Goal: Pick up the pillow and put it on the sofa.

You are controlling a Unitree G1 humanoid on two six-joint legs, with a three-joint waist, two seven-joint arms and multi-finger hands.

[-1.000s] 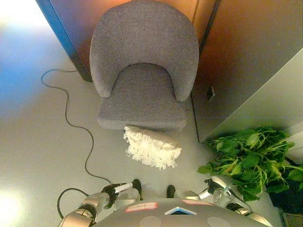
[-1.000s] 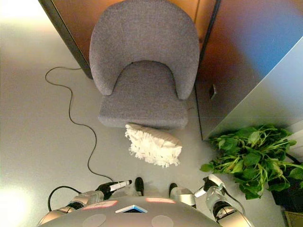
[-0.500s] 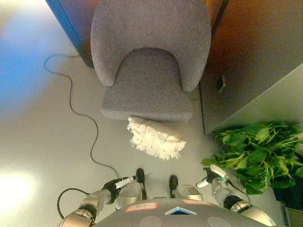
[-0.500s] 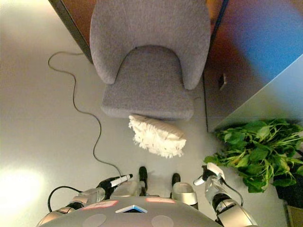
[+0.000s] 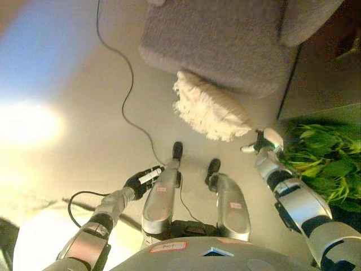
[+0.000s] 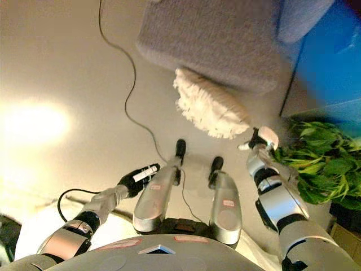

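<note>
A white fringed pillow [image 5: 210, 108] lies on the floor against the front edge of the grey upholstered armchair [image 5: 225, 39], which fills the top of both views. My right hand [image 5: 265, 141] is stretched forward just to the right of the pillow's near end, fingers relaxed, holding nothing, with a small gap to the pillow. My left hand [image 5: 144, 178] hangs low at the lower left, well short of the pillow, fingers straight and empty. The pillow also shows in the right eye view [image 6: 210, 106].
A leafy green plant [image 5: 327, 164] stands close to the right of my right arm. A thin black cord [image 5: 128, 84] runs across the floor left of the chair. A dark wall panel [image 5: 321, 79] stands to the chair's right.
The camera has tipped down and moved closer, so the chair and pillow sit higher in view. My right arm has reached forward beside the pillow's right end. The pillow has not moved.
</note>
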